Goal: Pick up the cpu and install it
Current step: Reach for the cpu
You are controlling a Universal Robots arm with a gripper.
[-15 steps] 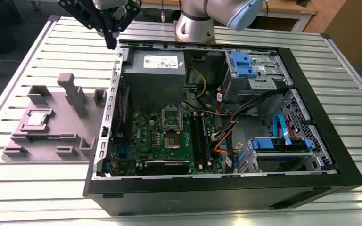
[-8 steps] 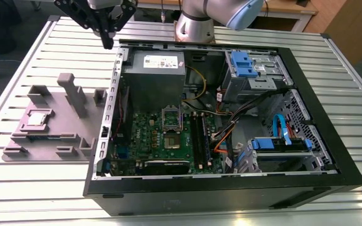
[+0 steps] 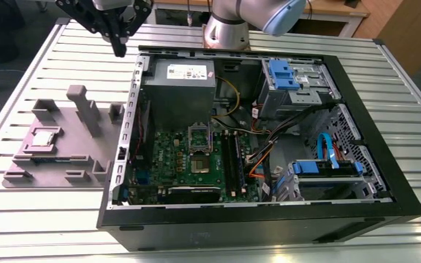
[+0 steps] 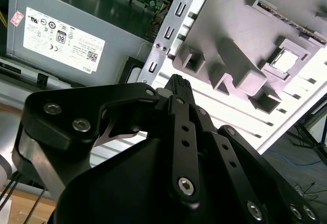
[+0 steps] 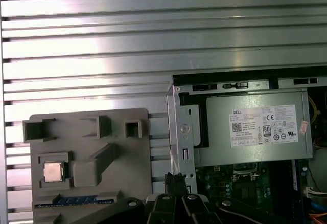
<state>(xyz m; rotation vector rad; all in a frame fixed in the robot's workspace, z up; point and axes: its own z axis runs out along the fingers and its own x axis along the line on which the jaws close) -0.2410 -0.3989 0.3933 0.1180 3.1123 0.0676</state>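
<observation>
The cpu is a small silvery square lying flat in a recess of the grey fixture plate, at the exterior view's left of the open computer case. Both wrist views show the cpu in that recess. My gripper hangs high above the slatted table near the case's far left corner, well away from the cpu. Its black fingers are shut with nothing between them, and their tips point down by the case wall. Inside the case, the green motherboard carries the socket.
The open case takes up the middle and right of the table. A big grey power supply with a white label sits at its far end. Upright posts rise from the fixture plate. Blue drive brackets and cables fill the case's right side.
</observation>
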